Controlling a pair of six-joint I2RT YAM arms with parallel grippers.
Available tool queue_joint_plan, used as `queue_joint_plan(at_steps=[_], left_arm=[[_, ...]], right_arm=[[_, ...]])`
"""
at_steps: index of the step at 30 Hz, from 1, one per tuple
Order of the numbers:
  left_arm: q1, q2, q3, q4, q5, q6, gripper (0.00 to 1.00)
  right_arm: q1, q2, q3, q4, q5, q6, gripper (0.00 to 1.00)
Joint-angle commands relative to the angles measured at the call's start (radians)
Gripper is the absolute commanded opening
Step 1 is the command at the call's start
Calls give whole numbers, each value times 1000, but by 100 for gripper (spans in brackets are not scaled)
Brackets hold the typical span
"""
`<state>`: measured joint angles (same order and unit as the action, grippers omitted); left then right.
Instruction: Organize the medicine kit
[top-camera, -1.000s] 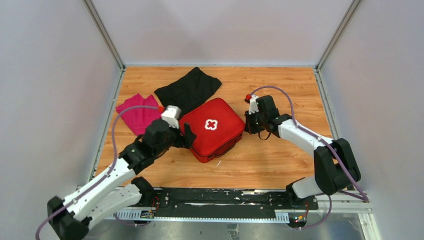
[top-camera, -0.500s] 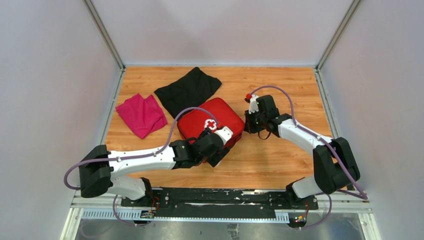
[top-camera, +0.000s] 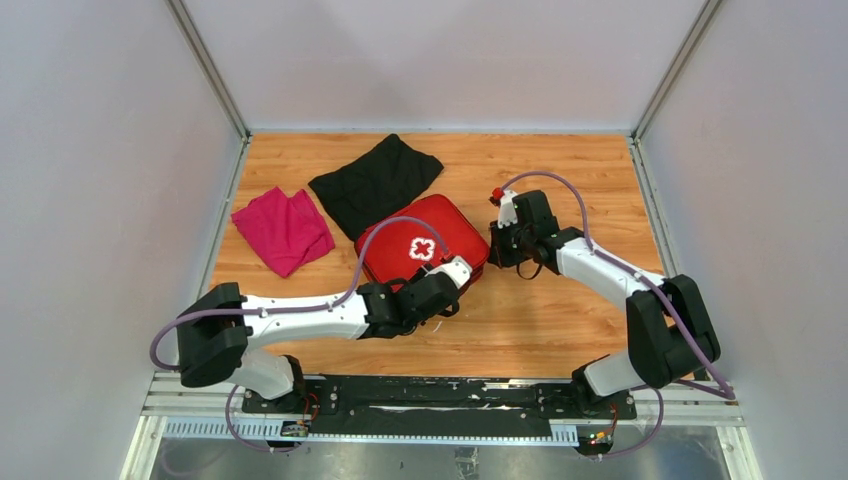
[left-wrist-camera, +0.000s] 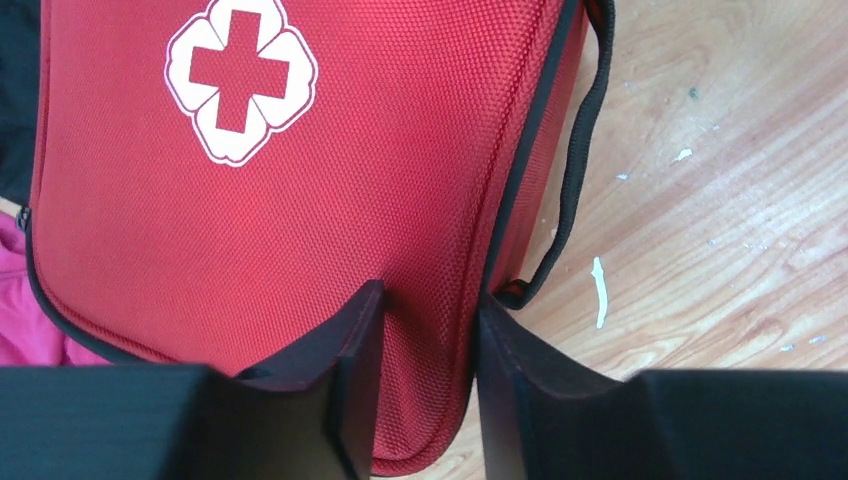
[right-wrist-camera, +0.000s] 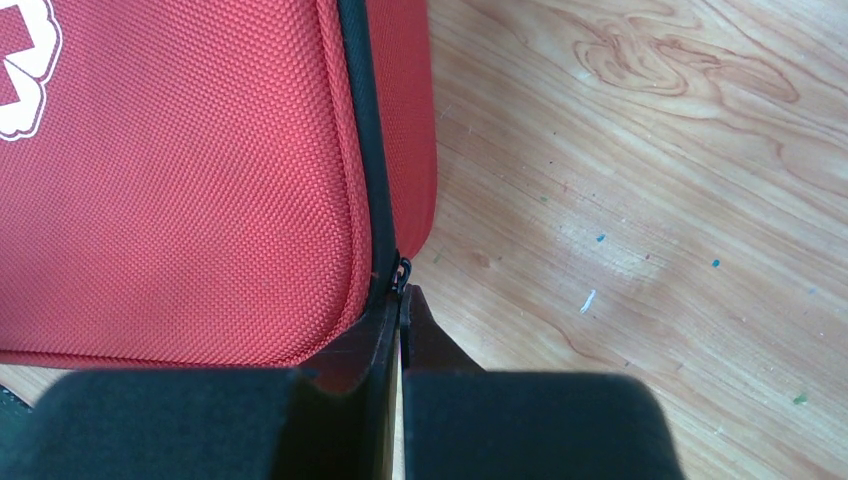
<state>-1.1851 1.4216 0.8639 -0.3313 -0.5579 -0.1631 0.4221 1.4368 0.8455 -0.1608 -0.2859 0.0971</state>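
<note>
Pinching the near corner of the medicine kit with my left gripper, I have a ridge of red fabric caught between its jaws, a hold I judge is meant to anchor the case. The kit lies closed, cross up, in the middle of the table, touching the black cloth. My right gripper is clamped tight at the kit's right-hand corner, apparently nipping the zip pull. I reckon it sits there to run the zip round while the left stops the kit sliding.
</note>
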Motion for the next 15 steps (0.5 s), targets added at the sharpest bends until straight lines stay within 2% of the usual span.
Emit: queue_joint_plan(at_steps=[1, 9, 15], left_arm=[[7, 45, -47, 27, -53, -79, 32], [49, 46, -115, 86, 16, -147, 3], [87, 19, -149, 118, 50, -156, 0]], right_arm=[[-7, -24, -23, -171, -3, 3, 0], [1, -143, -66, -314, 51, 45, 0], [36, -272, -135, -338, 22, 75, 0]])
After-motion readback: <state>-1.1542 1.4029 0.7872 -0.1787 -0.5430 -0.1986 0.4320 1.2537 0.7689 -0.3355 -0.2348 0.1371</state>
